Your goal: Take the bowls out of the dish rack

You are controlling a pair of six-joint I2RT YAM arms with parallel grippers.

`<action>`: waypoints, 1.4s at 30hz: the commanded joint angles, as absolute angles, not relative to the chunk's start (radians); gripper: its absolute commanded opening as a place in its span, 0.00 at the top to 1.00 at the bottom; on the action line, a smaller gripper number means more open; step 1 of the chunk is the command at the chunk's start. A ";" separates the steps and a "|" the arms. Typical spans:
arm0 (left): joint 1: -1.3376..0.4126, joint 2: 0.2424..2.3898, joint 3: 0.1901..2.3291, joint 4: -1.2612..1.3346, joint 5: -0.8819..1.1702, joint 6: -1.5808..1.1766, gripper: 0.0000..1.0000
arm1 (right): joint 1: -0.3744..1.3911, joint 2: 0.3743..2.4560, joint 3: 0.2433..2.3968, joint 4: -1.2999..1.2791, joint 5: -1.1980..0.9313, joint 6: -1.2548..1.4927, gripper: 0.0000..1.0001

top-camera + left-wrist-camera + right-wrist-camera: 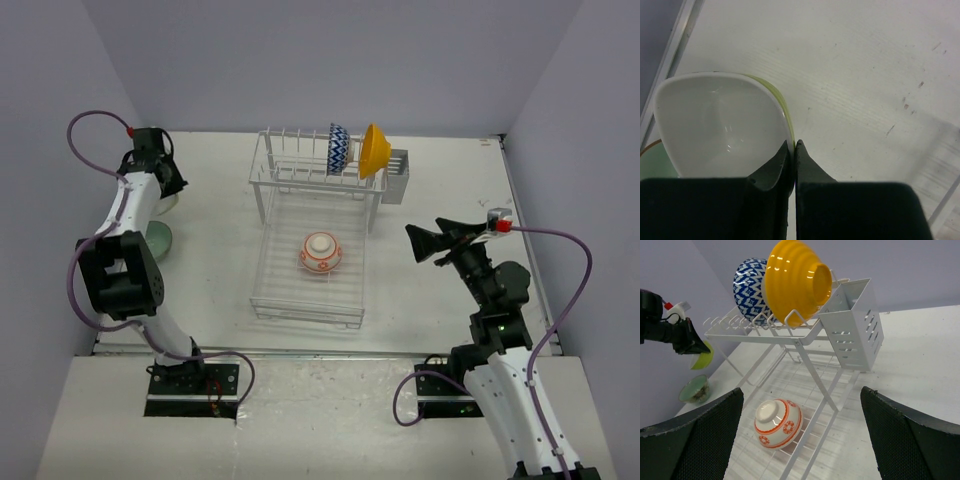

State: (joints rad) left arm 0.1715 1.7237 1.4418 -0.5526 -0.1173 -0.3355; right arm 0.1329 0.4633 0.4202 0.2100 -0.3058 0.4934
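My left gripper (160,180) (793,142) is shut on the rim of the lime green bowl (720,125) (172,205), holding it tilted at the far left of the table, beside the mint green bowl (158,240) (655,162). The white dish rack (300,300) stands mid-table. On its upper tier stand the blue-and-white zigzag bowl (338,150) (750,290) and the orange-yellow bowl (374,150) (797,280). The white bowl with orange-red pattern (321,252) (777,422) lies upside down on the lower tray. My right gripper (430,240) (801,390) is open and empty, right of the rack.
The white cutlery holder (395,175) (855,325) hangs on the rack's right end. Walls close the table at the back and on both sides. Bare table (450,180) lies right of the rack.
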 commanded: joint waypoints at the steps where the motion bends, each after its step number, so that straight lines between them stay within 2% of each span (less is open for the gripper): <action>1: 0.141 1.793 1.491 -0.506 -0.138 -0.314 1.00 | 0.141 0.472 0.431 0.239 -0.313 0.486 0.01; 11: 0.123 2.008 1.686 -0.514 -0.182 -0.314 1.00 | 0.144 0.466 0.436 0.229 -0.307 0.479 0.01; 24: 0.127 2.304 2.087 -0.730 -0.282 -0.290 1.00 | 0.147 0.468 0.433 0.230 -0.301 0.477 0.01; 36: 0.152 2.387 2.171 -0.779 -0.334 -0.293 1.00 | 0.149 0.472 0.434 0.225 -0.285 0.469 0.01; 37: 0.152 2.391 2.174 -0.784 -0.336 -0.293 0.96 | 0.149 0.476 0.434 0.225 -0.285 0.469 0.01; 38: 0.155 2.399 2.177 -0.790 -0.337 -0.295 0.85 | 0.149 0.476 0.434 0.225 -0.285 0.469 0.01; 40: 0.156 2.401 2.175 -0.790 -0.341 -0.298 0.79 | 0.149 0.476 0.433 0.225 -0.285 0.469 0.01; 42: 0.158 2.399 2.174 -0.792 -0.334 -0.301 0.68 | 0.149 0.476 0.433 0.227 -0.285 0.471 0.01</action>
